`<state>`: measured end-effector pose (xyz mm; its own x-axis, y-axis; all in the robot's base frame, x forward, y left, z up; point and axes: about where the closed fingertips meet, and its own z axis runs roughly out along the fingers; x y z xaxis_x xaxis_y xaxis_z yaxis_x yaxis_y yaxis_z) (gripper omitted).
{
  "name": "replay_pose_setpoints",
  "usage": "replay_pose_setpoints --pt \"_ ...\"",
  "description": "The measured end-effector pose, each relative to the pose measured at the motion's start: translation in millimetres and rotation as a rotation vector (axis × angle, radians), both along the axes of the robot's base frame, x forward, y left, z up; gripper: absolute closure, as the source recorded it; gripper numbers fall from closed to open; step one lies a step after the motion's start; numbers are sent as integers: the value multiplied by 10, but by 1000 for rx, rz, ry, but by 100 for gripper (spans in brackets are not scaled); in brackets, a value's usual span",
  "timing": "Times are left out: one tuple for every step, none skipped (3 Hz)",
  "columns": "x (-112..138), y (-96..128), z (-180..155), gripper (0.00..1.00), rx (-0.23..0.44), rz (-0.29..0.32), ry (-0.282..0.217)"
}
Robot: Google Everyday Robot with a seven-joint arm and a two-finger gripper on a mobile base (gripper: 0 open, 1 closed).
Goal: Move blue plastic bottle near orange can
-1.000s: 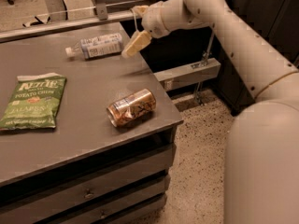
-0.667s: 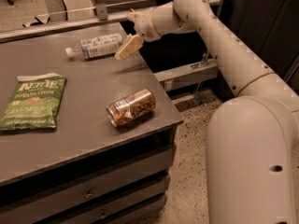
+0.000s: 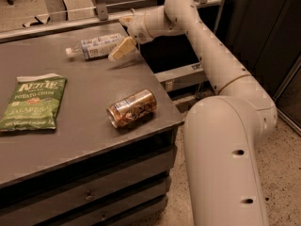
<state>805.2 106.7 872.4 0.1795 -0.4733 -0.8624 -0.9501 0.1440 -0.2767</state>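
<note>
The gripper [image 3: 120,36] hung over the table's [image 3: 84,131] far edge, fingers spread wide, gripping nothing; the blue plastic bottle [image 3: 94,46] lay on its side just beside it, well apart from the orange can [image 3: 132,108].

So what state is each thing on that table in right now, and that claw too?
blue plastic bottle: lying on its side, white cap on, cap pointing left
orange can: lying on its side, well apart from the bottle
green chip bag: lying flat, label up
gripper: open, at the bottle's base end, holding nothing
</note>
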Motion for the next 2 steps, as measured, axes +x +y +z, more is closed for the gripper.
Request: replay_pose_setpoints --pt "27 105 -36 16 17 27 14" --pt "29 131 -83 39 27 38 34"
